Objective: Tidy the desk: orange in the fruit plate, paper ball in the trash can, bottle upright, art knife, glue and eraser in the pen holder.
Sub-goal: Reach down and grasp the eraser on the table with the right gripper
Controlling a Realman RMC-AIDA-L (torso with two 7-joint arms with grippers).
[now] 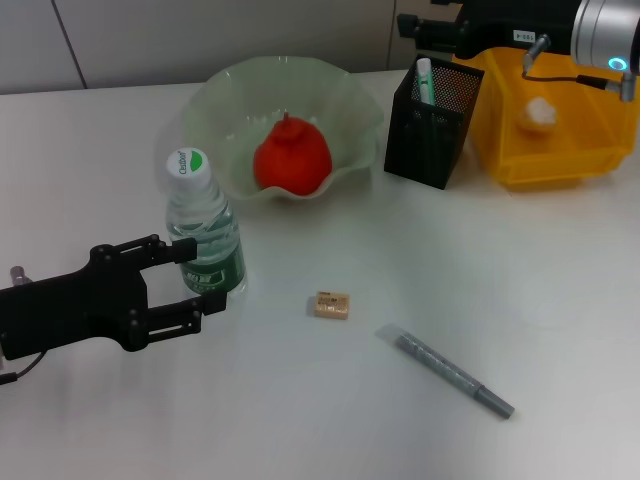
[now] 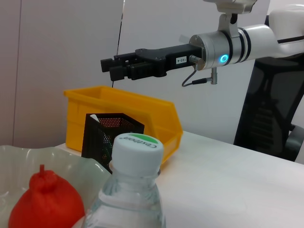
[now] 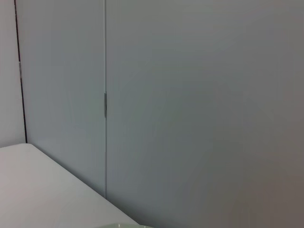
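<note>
The clear bottle (image 1: 205, 225) with a white cap stands upright on the table; its cap also shows close up in the left wrist view (image 2: 137, 148). My left gripper (image 1: 207, 273) is open, with its fingertips on either side of the bottle's lower part. The orange (image 1: 291, 158) lies in the green fruit plate (image 1: 355, 110). The paper ball (image 1: 539, 113) lies in the yellow bin (image 1: 560, 165). A glue stick (image 1: 425, 80) stands in the black mesh pen holder (image 1: 430, 135). The eraser (image 1: 332, 305) and the grey art knife (image 1: 445, 371) lie on the table. My right gripper (image 1: 408, 24) hovers above the pen holder; it also shows in the left wrist view (image 2: 109, 66).
The white table (image 1: 560, 300) reaches to the wall at the back. The plate, pen holder and bin stand in a row along the far side. The eraser and knife lie apart from each other, to the right of the bottle.
</note>
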